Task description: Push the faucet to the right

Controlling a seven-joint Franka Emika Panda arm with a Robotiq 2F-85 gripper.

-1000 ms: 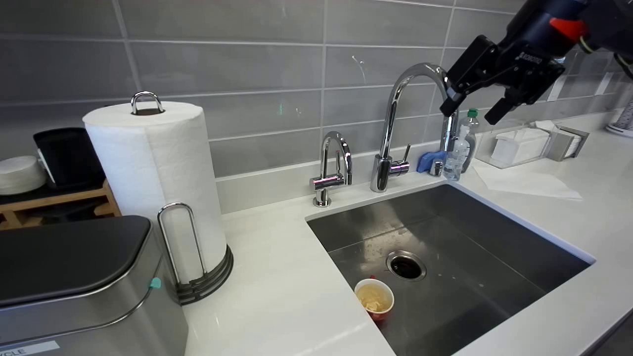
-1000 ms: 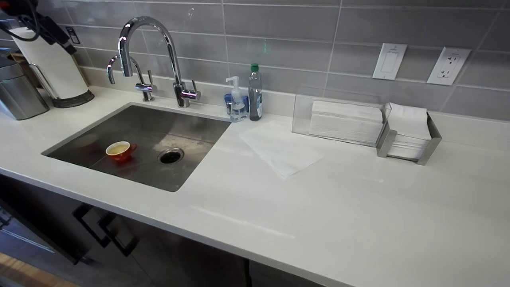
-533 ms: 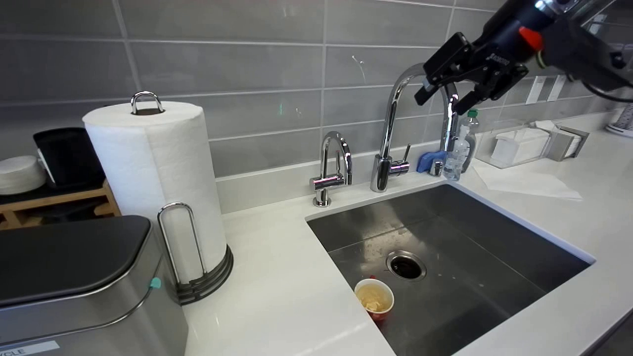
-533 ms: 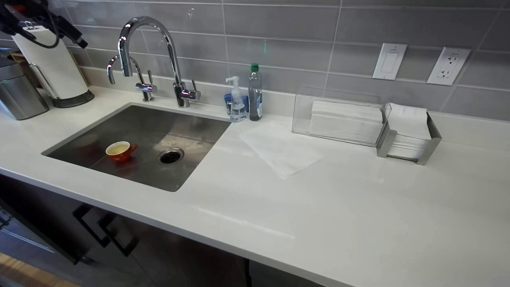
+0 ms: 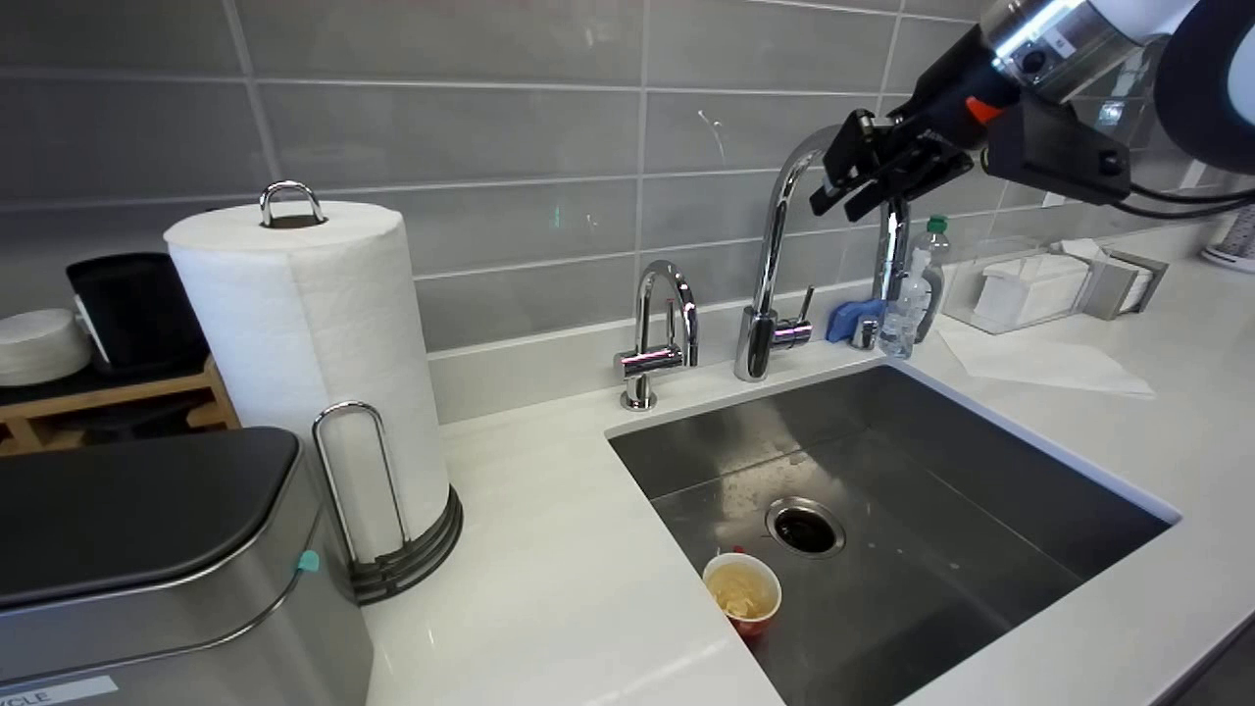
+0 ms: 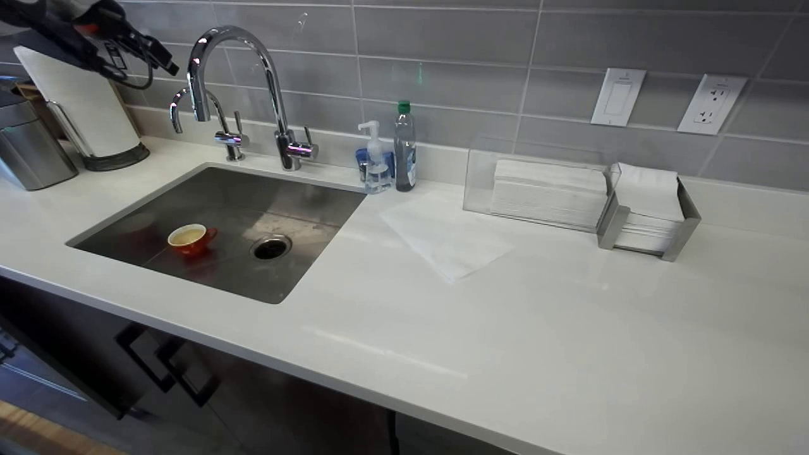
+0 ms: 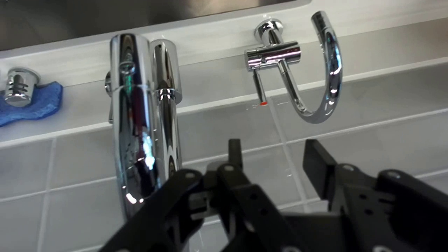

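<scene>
The tall chrome gooseneck faucet stands behind the sink in both exterior views [image 5: 772, 245] [image 6: 273, 82]. Its spout arches out over the sink. My gripper [image 5: 838, 204] is high up at the arch and hides part of it in an exterior view. In an exterior view, the gripper's tip [image 6: 170, 67] is just left of the spout, with a small gap in the picture. In the wrist view, the faucet [image 7: 134, 115] rises left of the gripper [image 7: 274, 150]. The fingers are apart with nothing between them. I cannot tell whether the gripper's outer side touches the faucet.
A small chrome tap [image 5: 642, 333] stands beside the faucet. Soap bottles [image 6: 404, 148] and a blue sponge [image 5: 851, 319] are on its far side. A red cup [image 6: 189, 241] sits in the sink [image 6: 221, 278]. A paper towel roll [image 5: 304, 382] and bin [image 5: 147, 569] stand at one end.
My gripper has moved toward the faucet's spout: leftward in an exterior view, rightward in an exterior view. It has also turned somewhat. The faucet has not visibly moved.
</scene>
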